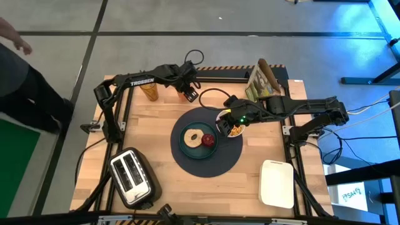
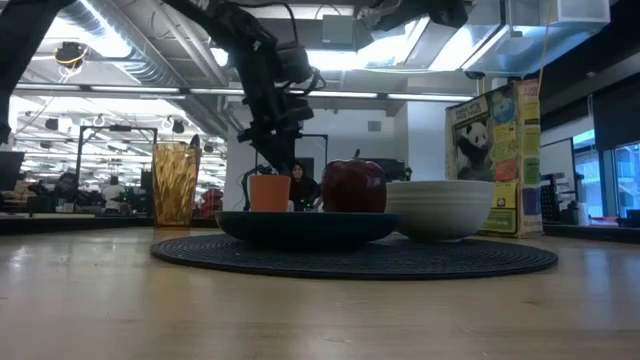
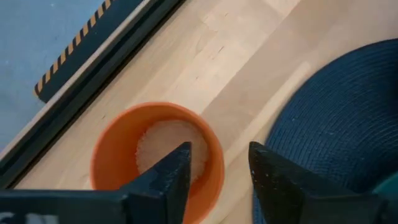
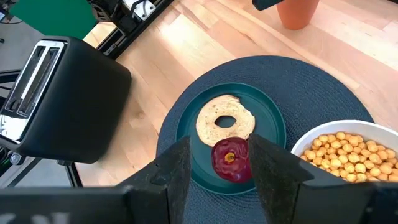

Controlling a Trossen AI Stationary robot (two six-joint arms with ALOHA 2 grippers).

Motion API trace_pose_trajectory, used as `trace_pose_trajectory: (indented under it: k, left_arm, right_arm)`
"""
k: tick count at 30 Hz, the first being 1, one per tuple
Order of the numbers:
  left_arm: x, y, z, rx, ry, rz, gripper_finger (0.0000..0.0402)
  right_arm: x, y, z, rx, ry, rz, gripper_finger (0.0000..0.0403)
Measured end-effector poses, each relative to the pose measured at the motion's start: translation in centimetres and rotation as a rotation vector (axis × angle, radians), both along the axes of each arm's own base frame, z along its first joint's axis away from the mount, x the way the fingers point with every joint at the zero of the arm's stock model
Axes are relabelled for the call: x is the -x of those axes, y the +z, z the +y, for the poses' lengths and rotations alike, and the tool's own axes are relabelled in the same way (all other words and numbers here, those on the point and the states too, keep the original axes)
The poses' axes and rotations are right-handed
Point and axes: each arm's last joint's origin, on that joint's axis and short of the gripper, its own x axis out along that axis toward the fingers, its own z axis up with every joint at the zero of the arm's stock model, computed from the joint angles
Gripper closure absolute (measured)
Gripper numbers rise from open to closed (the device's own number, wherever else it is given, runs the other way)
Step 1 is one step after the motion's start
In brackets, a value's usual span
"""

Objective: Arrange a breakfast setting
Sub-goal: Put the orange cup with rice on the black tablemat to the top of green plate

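The dark-blue mat (image 1: 187, 164) lies mid-table. On it stands the teal plate (image 4: 267, 124) with the bagel (image 4: 208, 127) and the red fruit (image 4: 230, 158). The white bowl (image 1: 234, 130), full of cereal, stands on the mat's right part. The small orange cup (image 3: 124, 149) stands on the wood just beyond the mat's far edge, and the tall amber glass (image 1: 149, 92) stands to its left. My left gripper (image 3: 217, 180) is open just above the cup, one finger over its inside and one outside. My right gripper (image 4: 214, 180) is open and empty, high over the plate and bowl. The spoon is out of view.
A cereal box (image 1: 262, 78) stands at the far right, behind the bowl. The silver-and-black toaster (image 1: 131, 177) stands at the near left and the white tray (image 1: 277, 182) at the near right. A person's hand (image 1: 19, 42) shows beyond the table's left.
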Motion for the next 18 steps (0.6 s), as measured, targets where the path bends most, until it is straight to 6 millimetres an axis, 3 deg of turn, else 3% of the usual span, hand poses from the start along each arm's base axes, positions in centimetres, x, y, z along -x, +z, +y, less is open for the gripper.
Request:
trace_pose_trajectory:
  k: [12,18]
  left_arm:
    - [-0.7,-2.5,-0.2,0.085,-0.027,0.068,0.0302]
    - [-0.6,-2.5,-0.2,0.078,-0.065,0.089,0.0371]
  right_arm:
    - [0.0,0.0,0.0,0.024,0.010,0.003,0.0253]
    - [0.0,0.0,-0.1,0.034,0.019,0.009,0.0253]
